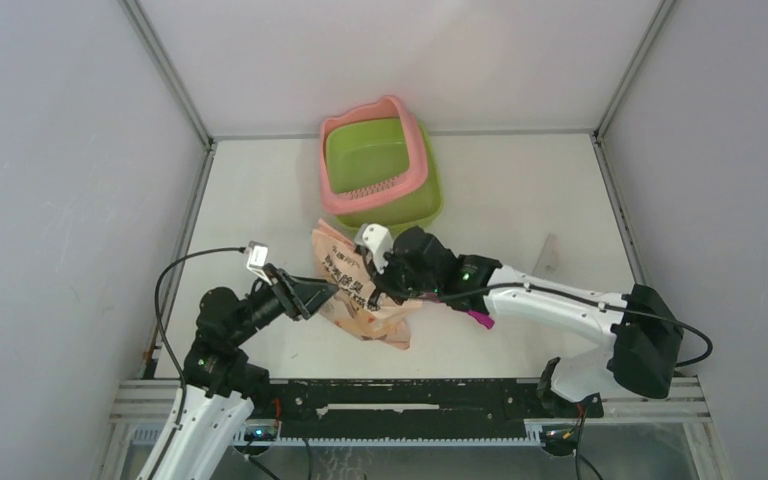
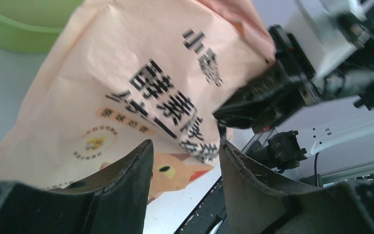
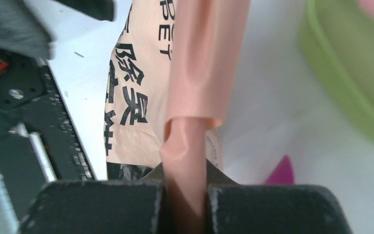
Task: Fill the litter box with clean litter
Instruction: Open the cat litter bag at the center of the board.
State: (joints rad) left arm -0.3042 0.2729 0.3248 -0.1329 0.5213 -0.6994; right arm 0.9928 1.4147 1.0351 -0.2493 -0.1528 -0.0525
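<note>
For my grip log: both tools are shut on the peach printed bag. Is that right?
Not quite. Only the right tool is shut on the peach bag, pinching a fold of it. The left tool is open, its jaws apart with the bag in front of them, as the left wrist view shows.

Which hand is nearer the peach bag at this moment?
Right. The right hand is shut on the bag, clamping its folded edge. The left hand is open at the bag's left side, not gripping it.
</note>
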